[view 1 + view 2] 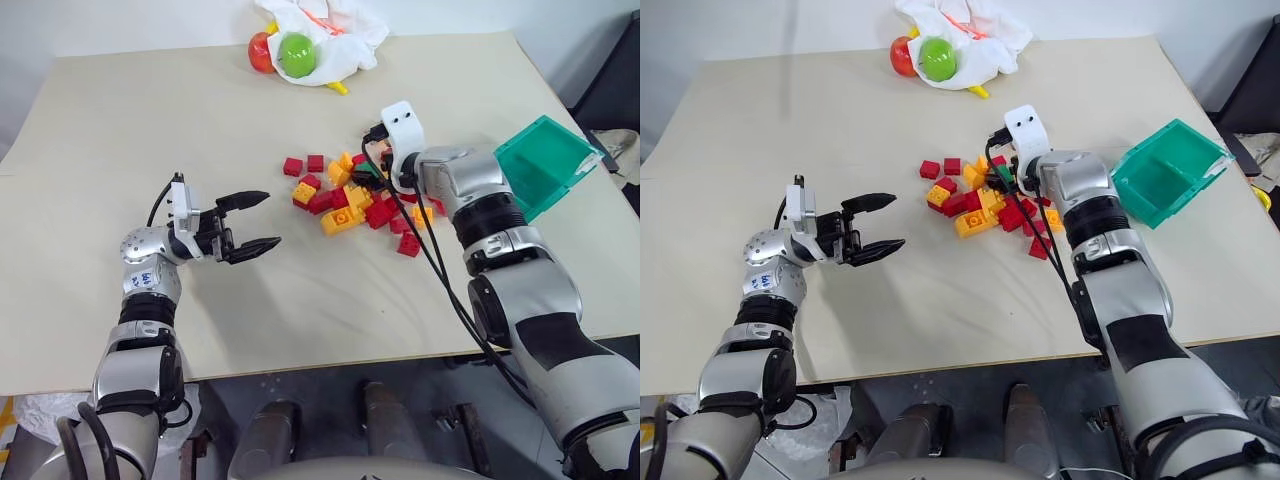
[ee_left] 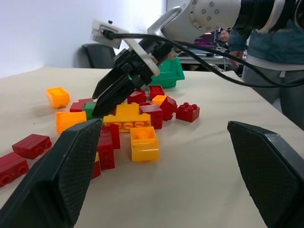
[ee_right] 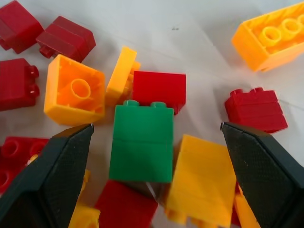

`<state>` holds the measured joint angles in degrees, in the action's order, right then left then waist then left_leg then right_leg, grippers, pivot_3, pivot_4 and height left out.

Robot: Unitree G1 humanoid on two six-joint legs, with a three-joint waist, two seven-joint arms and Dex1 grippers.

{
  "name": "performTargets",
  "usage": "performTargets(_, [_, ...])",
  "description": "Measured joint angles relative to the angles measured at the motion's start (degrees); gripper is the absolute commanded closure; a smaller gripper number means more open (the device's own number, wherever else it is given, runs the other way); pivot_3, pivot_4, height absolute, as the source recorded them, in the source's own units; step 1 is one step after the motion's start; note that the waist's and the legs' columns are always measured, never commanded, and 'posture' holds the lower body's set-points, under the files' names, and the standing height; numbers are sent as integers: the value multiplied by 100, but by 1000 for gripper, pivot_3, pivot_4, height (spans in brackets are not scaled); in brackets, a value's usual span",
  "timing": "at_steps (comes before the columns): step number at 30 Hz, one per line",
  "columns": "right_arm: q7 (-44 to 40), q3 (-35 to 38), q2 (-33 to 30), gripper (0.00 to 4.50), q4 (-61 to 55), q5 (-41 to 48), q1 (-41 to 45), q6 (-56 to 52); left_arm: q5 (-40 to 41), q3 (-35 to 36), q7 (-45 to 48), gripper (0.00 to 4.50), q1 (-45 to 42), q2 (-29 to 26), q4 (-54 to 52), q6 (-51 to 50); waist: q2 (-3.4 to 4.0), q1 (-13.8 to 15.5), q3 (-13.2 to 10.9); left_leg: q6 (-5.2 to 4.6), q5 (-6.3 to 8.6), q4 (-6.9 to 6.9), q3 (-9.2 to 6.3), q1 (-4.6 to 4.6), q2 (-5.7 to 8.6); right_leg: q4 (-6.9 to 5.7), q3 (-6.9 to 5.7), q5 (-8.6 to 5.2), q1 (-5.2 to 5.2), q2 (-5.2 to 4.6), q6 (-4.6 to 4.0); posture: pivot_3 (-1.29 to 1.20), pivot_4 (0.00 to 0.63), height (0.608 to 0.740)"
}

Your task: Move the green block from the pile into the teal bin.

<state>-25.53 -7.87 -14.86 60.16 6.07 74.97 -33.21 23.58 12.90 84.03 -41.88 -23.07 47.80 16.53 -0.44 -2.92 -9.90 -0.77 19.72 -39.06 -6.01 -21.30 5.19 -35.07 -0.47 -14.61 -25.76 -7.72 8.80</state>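
The green block (image 3: 142, 142) lies studs-sideways in the pile (image 1: 355, 200) of red and orange-yellow bricks in the middle of the table. My right gripper (image 3: 156, 156) hangs open just above it, one finger on either side and neither touching. In the left wrist view the right gripper (image 2: 96, 103) slants down over the green block (image 2: 89, 110). The teal bin (image 1: 545, 165) stands tilted at the table's right edge, beyond my right forearm. Left of the pile, my left gripper (image 1: 272, 218) is open, holds nothing, and points toward the bricks.
A white cloth (image 1: 330, 35) with a red ball and a green ball-like fruit (image 1: 296, 52) lies at the table's far edge. The beige table (image 1: 150, 120) has bare room on its left half and along the front. A person (image 2: 278, 61) stands beyond the table.
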Motion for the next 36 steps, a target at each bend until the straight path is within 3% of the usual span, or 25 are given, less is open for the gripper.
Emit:
performTargets(2, [-12, 43, 90, 12, 343, -91, 153, 177, 6, 7, -50, 0, 59, -5, -96, -37, 2, -34, 1, 1, 0, -1, 0, 1, 0, -2, 0, 0, 0, 0, 0, 0, 150, 740])
performTargets(5, [-56, 95, 263, 589, 684, -220, 348, 310, 42, 15, -133, 0, 204, -14, -263, -81, 3, -71, 2, 3, 0, -1, 2, 5, -3, -4, 2, -1, 0, 3, -1, 0, 150, 740])
performTargets(12, [-395, 138, 360, 2983, 875, -470, 503, 300, 92, 14, -235, 0, 291, -22, -468, -151, 4, -92, 2, 6, -1, -4, 2, 6, -3, -13, 5, -1, 0, 3, -2, 0, 150, 740])
performTargets(25, [-1052, 63, 253, 3051, 448, -828, 452, 220, 96, 0, -270, 0, 305, -14, -474, -150, 5, -157, 2, 6, -1, -4, 4, 2, 1, -37, 7, -2, -19, -1, -4, 0, 150, 740])
performTargets(32, [-1381, 322, -647, 3051, -3217, -560, -998, -326, 55, -374, -381, 0, 249, 414, -866, -241, 4, -11, 2, 3, 2, -9, 7, -14, 9, -43, 2, -2, -38, -8, -5, 0, 150, 740])
performTargets(36, [-1428, 561, -1569, 3051, -5266, -471, -2251, -756, -173, -725, -751, 0, 135, 708, -1135, -262, 4, 152, 2, 1, 1, -14, 29, -34, 14, -44, 8, -2, -59, -14, -4, 0, 150, 740])
